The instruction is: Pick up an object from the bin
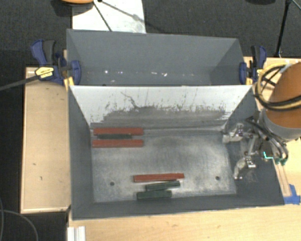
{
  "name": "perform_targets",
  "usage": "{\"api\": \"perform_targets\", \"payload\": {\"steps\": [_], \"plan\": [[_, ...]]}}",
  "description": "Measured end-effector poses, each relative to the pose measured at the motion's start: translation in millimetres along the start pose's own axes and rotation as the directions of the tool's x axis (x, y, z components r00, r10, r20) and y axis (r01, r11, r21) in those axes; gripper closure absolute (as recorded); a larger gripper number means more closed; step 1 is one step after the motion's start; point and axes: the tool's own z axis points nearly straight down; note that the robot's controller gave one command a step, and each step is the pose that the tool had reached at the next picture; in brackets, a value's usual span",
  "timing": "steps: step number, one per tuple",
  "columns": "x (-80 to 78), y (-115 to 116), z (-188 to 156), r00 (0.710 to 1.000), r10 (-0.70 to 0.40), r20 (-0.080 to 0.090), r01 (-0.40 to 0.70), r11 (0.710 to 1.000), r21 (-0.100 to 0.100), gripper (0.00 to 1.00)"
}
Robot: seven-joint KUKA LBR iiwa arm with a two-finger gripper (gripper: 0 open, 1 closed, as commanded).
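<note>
While the gripper (243,165) hangs at the right side of the grey metal bin (155,64), above the foot of its sloping right wall, nothing shows in it. The claw is apart.

Nearest to it, though well apart, a long red-brown bar (158,177) lies flat on the scuffed floor near the front wall. Two dark green bars (160,187) lie close together just in front of it. Two more red-brown bars (118,143) lie side by side at the back left, with a dark green strip (112,136) between them.

All look like thin, straight, rigid sticks with flat faces, probably light and not fragile. A sound hold would likely be across the narrow width at mid-length, where neighbouring bars leave room. Lying so flat, they may slip away.
</note>
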Motion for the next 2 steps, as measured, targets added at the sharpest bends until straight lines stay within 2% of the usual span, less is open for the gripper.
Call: {"api": "perform_targets", "payload": {"steps": [1, 2], "plan": [[-1.7, 0, -4, 1.000, -0.003, 0.008, 0.003, 1.000, 0.001, 0.00], [-10.9, 52, 30, 1.000, -0.012, 0.010, 0.012, 1.000, 0.002, 0.00]]}}
